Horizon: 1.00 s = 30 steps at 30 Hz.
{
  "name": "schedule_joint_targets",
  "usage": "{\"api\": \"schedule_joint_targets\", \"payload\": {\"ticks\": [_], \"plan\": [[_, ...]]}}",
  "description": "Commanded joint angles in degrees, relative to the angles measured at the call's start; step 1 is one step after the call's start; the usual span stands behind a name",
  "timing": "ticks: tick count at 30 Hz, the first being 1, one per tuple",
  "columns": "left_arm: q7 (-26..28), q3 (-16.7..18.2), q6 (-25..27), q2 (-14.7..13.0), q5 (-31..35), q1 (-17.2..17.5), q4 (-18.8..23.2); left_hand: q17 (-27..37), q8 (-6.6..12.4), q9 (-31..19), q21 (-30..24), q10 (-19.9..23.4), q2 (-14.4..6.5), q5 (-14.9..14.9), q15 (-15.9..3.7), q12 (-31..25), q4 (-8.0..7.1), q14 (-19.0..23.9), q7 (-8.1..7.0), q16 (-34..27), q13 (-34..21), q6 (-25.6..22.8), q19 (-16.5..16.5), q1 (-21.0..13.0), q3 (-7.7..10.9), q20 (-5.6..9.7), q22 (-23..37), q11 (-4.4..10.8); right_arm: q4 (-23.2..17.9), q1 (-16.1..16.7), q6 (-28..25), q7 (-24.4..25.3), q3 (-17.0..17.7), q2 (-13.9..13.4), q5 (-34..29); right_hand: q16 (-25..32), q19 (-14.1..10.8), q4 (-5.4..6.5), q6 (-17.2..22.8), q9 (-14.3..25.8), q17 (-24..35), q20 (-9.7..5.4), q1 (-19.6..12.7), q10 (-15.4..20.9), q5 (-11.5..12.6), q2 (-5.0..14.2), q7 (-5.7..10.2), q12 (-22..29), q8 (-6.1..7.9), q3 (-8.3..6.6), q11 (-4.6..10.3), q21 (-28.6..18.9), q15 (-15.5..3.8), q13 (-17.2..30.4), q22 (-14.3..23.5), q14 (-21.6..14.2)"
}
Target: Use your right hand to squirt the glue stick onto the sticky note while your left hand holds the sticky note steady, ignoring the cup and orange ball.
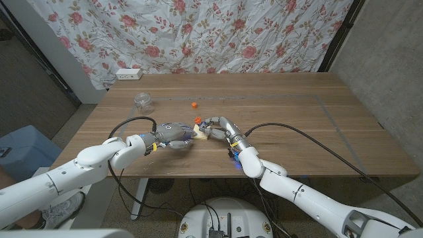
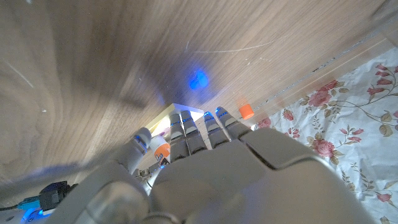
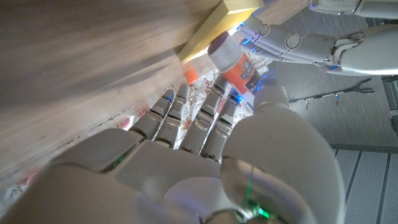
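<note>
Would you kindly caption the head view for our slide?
Both hands meet at the sticky note mid-table; a cup and orange ball sit behind.

Left hand [image 1: 173,134] pressed down; right hand [image 1: 215,125] curled, gripping.

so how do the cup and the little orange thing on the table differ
The cup is clear glass; the orange thing is solid orange. The cup is much the larger of the two. The cup stands toward the robot's left; the orange thing lies nearer the table's middle, closer to the two hands. Both sit apart from the hands, untouched, on the far side of them.
</note>
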<state>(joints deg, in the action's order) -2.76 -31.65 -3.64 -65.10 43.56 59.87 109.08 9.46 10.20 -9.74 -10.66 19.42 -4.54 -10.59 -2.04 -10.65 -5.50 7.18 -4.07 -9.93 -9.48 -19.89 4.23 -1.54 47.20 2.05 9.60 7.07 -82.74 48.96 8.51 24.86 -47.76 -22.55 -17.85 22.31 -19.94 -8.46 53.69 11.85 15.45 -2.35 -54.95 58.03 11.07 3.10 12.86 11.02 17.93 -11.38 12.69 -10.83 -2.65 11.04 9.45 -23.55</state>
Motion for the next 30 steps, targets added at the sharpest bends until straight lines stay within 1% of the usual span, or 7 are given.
{"api": "schedule_joint_targets", "payload": {"ticks": [1,17,30], "plan": [[-0.4,-0.2,-0.2,0.1,-0.1,-0.3,-0.2,0.1,0.24,-0.1,-0.4,0.7,-5.1,0.0,-6.4,-0.3,0.09,0.6,0.17,-0.1,-0.3,-0.8,0.5,-0.2,0.18,6.6,0.2,0.12,-1.4,0.4,1.1,1.2,0.9,0.0,1.0,0.2,0.3,0.17,0.4,0.1,0.2,-0.26,-0.1,0.5,0.3,0.42,-0.1,0.0,0.26,0.26,0.1,0.0,-7.42,0.3,0.2,0.1],[-1.2,-0.3,0.3,0.2,0.0,-0.3,0.1,0.1,0.21,-0.1,-0.4,0.8,-5.1,0.0,-6.4,-0.3,0.08,0.7,0.18,-0.1,-0.3,-0.9,0.6,-0.2,0.23,6.58,0.2,0.09,-3.3,1.2,1.5,1.9,2.4,-0.5,1.4,0.3,0.4,0.21,0.4,0.1,0.2,-0.1,0.1,0.5,0.3,0.48,-0.11,0.0,0.23,0.39,0.11,0.0,-7.4,0.3,0.2,0.1],[-1.9,-0.2,0.9,0.2,0.0,-0.3,0.7,0.1,0.26,-0.1,-0.4,1.1,-5.1,0.0,-6.4,-0.3,0.09,0.9,0.24,-0.1,-0.3,-1.1,0.7,-0.2,0.29,6.53,0.2,0.07,-3.9,1.1,2.1,2.4,3.4,-0.8,1.2,0.2,0.5,0.28,0.5,0.1,0.1,0.04,0.3,0.5,0.2,0.59,-0.11,0.0,0.18,0.47,0.1,0.0,-7.36,0.3,0.2,0.1]]}}
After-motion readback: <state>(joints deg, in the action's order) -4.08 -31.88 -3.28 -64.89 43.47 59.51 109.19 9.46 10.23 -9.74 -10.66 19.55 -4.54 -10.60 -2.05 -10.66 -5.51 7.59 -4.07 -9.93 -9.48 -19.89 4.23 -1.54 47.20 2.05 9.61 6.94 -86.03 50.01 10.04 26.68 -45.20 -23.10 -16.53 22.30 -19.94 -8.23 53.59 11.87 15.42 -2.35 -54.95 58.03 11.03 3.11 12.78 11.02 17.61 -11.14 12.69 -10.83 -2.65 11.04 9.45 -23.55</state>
